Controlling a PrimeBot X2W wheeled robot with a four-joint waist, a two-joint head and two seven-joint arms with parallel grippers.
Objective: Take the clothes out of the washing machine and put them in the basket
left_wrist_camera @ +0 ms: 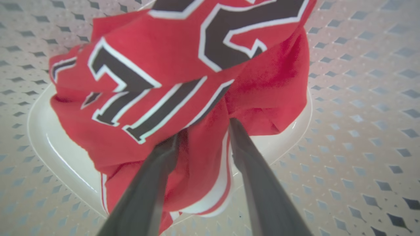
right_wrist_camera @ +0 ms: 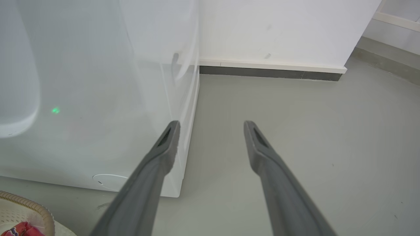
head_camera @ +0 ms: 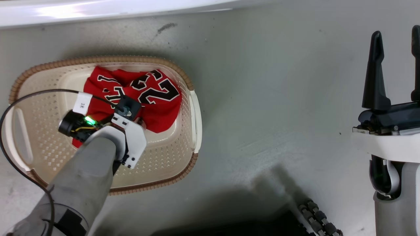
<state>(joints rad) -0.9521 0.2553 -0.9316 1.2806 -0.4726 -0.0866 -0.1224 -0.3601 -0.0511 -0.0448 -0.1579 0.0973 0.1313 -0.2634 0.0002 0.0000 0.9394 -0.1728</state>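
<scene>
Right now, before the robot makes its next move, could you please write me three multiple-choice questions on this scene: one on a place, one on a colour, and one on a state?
1. Where does the red jersey lie? A on a shelf; B in the basket; C on a chair.
2. What colour is the basket's rim? A blue; B black; C brown.
3. How is the right claw? A open and empty; B shut on cloth; C shut on a handle.
Answers: 1 B, the head view shows it inside the cream walls; 2 C, the woven-look edge is brown; 3 A, its fingers stand apart with nothing between them.
</scene>
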